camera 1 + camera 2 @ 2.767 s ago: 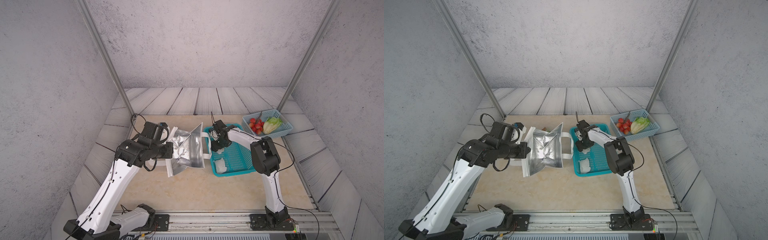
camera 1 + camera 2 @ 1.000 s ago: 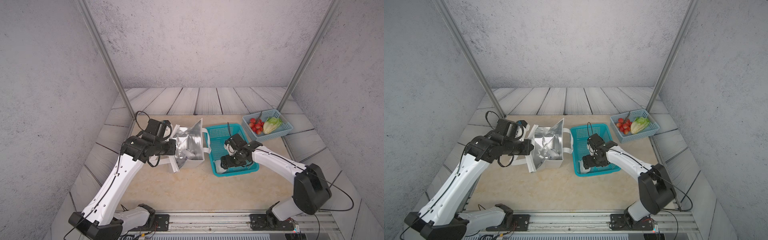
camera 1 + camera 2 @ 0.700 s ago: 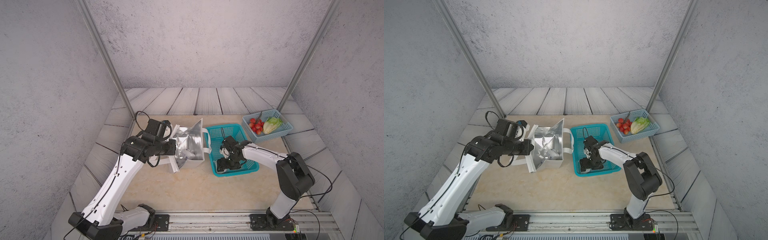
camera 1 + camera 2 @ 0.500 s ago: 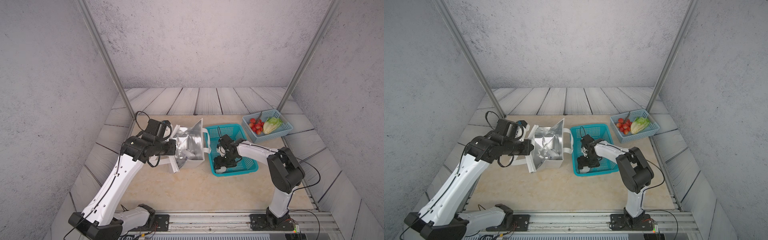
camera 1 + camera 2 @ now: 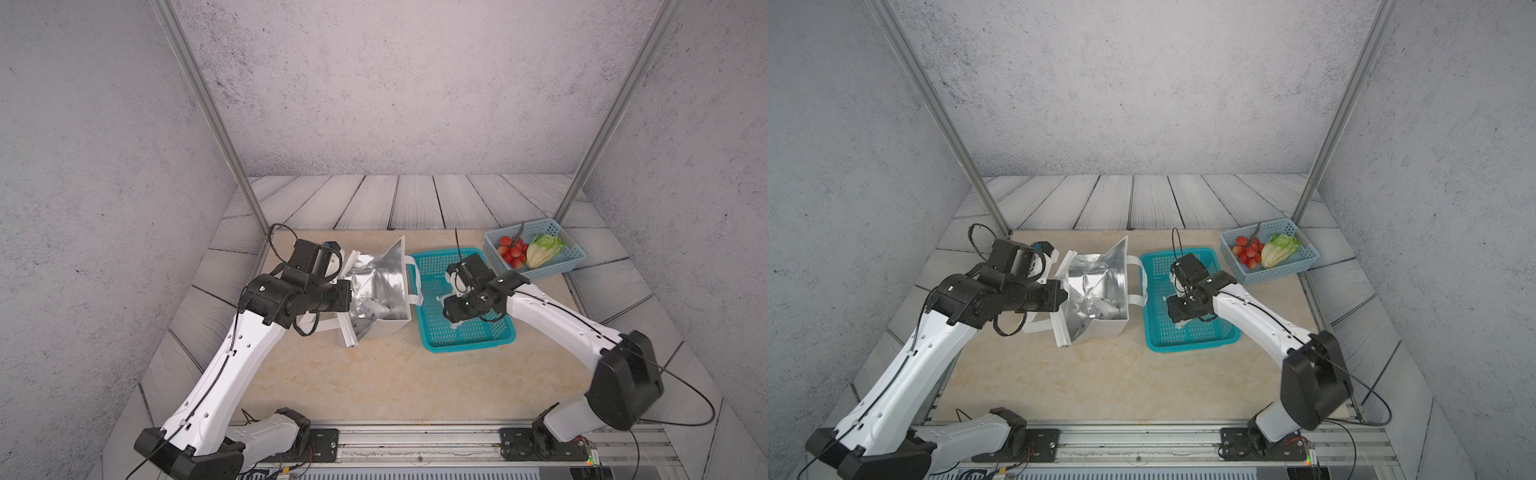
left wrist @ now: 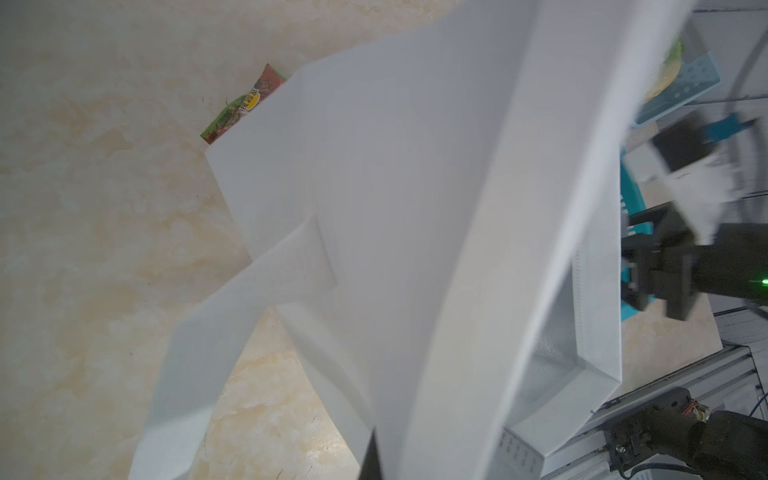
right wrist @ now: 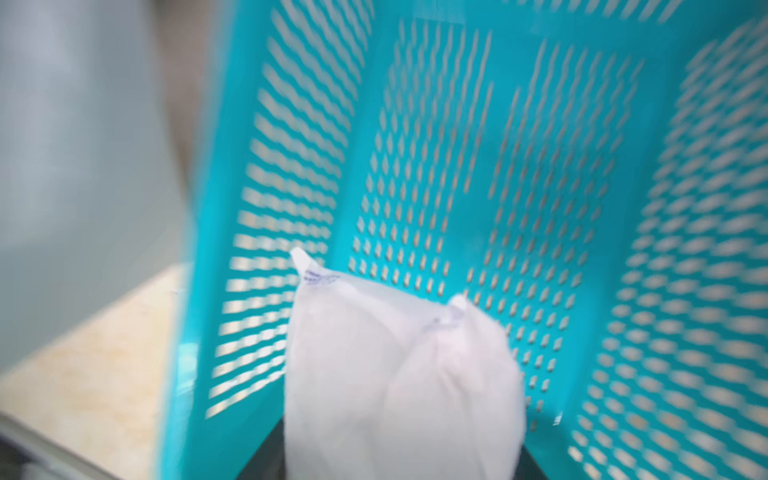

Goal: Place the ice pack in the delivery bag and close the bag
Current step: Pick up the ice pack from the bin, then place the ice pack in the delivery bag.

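Two arms rose from the desk's (image 5: 374,374) near edge. The left arm (image 5: 232,365) leaned far forward, wrist tilted steeply down, and the left gripper (image 5: 347,293) was closed on the left wall of the one bag (image 5: 392,322), which stood open left of centre. The right arm (image 5: 557,324) folded back at its elbow and reached leftward, with the right gripper (image 5: 453,322) pointing down into the teal basket (image 5: 467,347) just right of the bag. Its jaws stood partly apart on either side of the ice pack (image 7: 399,374), which was in that basket's left half; the blur hid whether they gripped it. One white pouch (image 5: 370,309) lay inside the bag. The second basket, pale blue (image 5: 552,270), sat at the far right corner with a bunch of tomatoes (image 5: 511,251) and one lettuce (image 5: 542,249). One green packet (image 6: 245,104) lay behind the bag.
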`<state>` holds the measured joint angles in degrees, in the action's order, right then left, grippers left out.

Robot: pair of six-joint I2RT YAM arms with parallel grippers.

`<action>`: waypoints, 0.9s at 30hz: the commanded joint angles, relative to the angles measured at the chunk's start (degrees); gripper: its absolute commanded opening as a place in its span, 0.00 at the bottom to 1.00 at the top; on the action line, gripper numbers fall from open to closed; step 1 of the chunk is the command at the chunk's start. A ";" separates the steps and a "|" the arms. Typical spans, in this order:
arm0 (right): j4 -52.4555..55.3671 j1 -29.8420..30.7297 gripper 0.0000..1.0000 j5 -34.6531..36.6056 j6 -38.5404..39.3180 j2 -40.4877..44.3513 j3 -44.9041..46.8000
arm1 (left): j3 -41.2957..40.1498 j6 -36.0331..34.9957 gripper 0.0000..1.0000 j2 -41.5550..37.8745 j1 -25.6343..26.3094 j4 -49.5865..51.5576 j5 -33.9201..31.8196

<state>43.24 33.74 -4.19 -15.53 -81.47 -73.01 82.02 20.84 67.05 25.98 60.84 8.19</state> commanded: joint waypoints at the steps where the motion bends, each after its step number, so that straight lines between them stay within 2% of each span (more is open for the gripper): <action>1: -2.03 3.63 0.40 -5.25 3.02 8.08 -6.94 | -0.26 -0.48 0.00 -0.60 -0.23 -1.64 1.08; 5: -2.75 13.43 0.41 -7.91 2.40 3.61 -14.65 | 0.09 -0.81 0.00 0.28 -0.23 -1.82 0.89; 9: -3.03 15.51 0.45 -7.27 -1.13 -5.88 -18.20 | 0.77 -0.88 0.00 0.25 -0.23 -1.49 1.23; 10: -2.57 15.49 0.49 -6.62 -1.47 -7.86 -19.64 | 0.90 -0.89 0.00 0.07 -0.23 -1.30 1.19; 14: 3.32 15.56 0.77 -6.20 -0.49 -14.29 -27.80 | 0.35 -0.80 0.00 -1.17 -0.23 -1.05 1.26; 15: 4.15 15.55 0.79 -6.85 0.23 -15.02 -29.73 | 0.19 -0.76 0.00 -1.33 -0.23 -0.99 1.41; 19: 3.79 15.49 0.82 -8.05 1.83 -13.04 -32.30 | 0.31 -1.05 0.00 -1.74 -0.23 -0.96 2.07; 21: 4.15 15.35 0.83 -2.21 2.04 -8.83 -31.90 | 0.67 -1.63 0.00 -1.66 -0.23 -0.79 2.10; 23: -1.84 13.63 0.89 2.62 0.64 -2.33 -25.13 | 0.86 -2.25 0.00 -1.64 -0.23 -0.69 2.00; 24: -4.24 12.11 0.93 2.33 -1.32 -0.24 -21.21 | 0.79 -2.37 0.00 -1.58 -0.23 -0.76 1.93; 27: -2.80 8.23 0.94 0.24 -5.66 -1.51 -19.03 | 0.79 -2.35 0.00 -1.08 -0.23 -1.24 2.53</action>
<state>41.34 44.66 -6.22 -16.99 -81.25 -94.28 82.02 19.70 66.63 25.98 60.60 9.37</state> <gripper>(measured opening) 0.935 0.044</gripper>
